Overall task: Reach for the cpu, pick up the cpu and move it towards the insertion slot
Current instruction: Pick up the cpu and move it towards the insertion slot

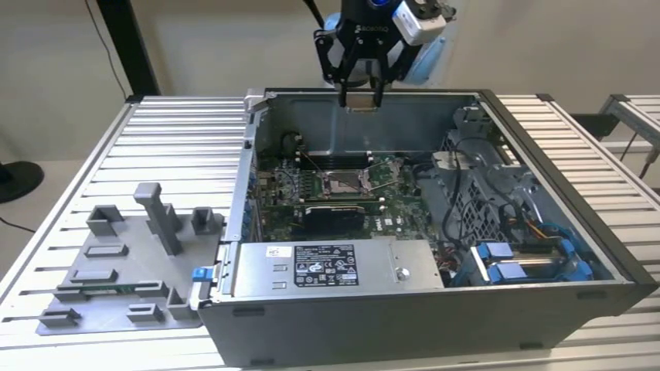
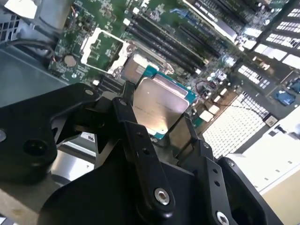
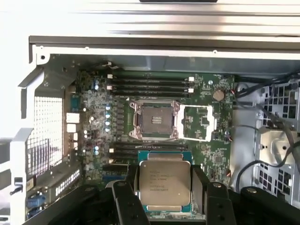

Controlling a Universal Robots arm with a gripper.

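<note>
gripper [image 3: 164,194] clamps cpu [image 3: 164,184] above open computer case [image 1: 619,270]; insertion slot [image 3: 155,120] inside, bare.

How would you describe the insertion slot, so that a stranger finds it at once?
Look inside the open computer case at the green board on its floor. Near the board's middle sits the insertion slot, a square silver frame with a dark centre. The neighbouring black slots are long and narrow.
</note>
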